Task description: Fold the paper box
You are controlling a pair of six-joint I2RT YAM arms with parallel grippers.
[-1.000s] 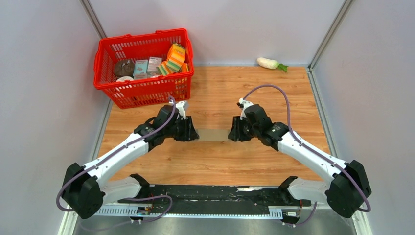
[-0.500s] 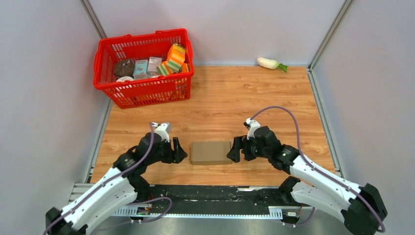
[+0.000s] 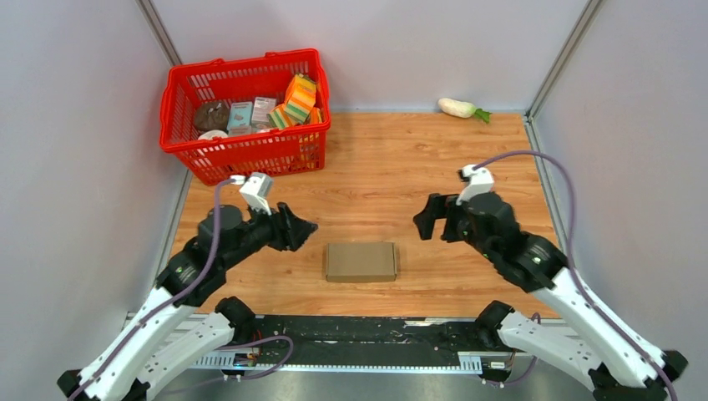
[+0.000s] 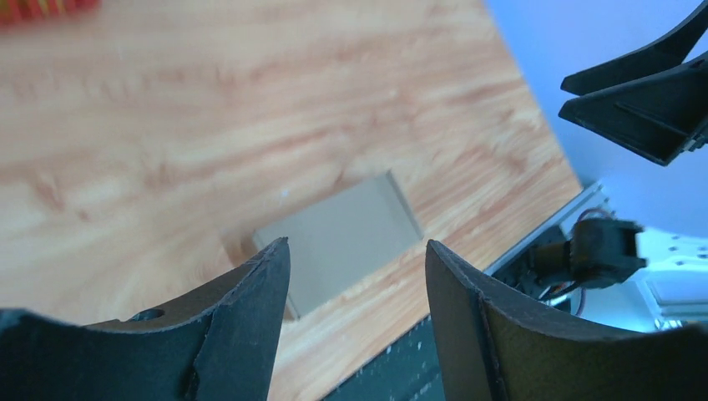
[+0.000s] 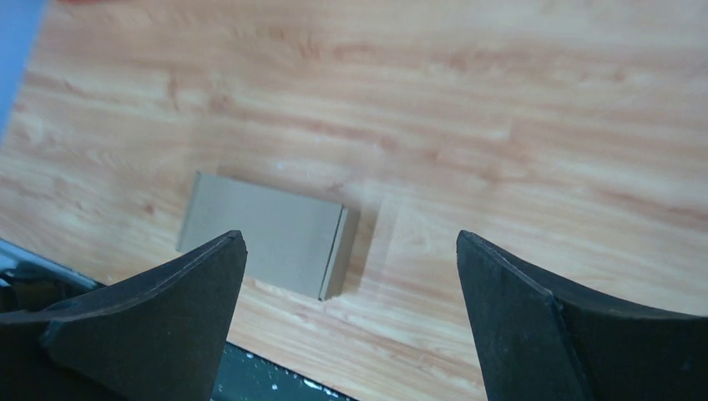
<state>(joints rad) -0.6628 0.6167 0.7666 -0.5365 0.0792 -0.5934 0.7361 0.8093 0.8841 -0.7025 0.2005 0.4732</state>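
Observation:
The paper box (image 3: 361, 261) lies closed and flat on the wooden table, a small brown rectangle near the front edge. It also shows in the left wrist view as the paper box (image 4: 342, 234) and in the right wrist view as the paper box (image 5: 263, 232). My left gripper (image 3: 306, 225) hovers up and to the left of it, open and empty. My right gripper (image 3: 427, 219) hovers up and to the right, jaws wide and empty. Neither touches the box. The left wrist view shows the left gripper (image 4: 357, 244) framing the box; the right wrist view shows the right gripper (image 5: 349, 236) spread above it.
A red basket (image 3: 250, 154) with several packaged groceries stands at the back left. A white radish (image 3: 459, 107) lies at the back wall. The black mounting rail (image 3: 367, 332) runs along the near edge just below the box. Grey walls close both sides.
Both grippers held the box a second ago, brought it toward the near edge, then opened and let go. Both have since lifted back and apart; the box lies still.

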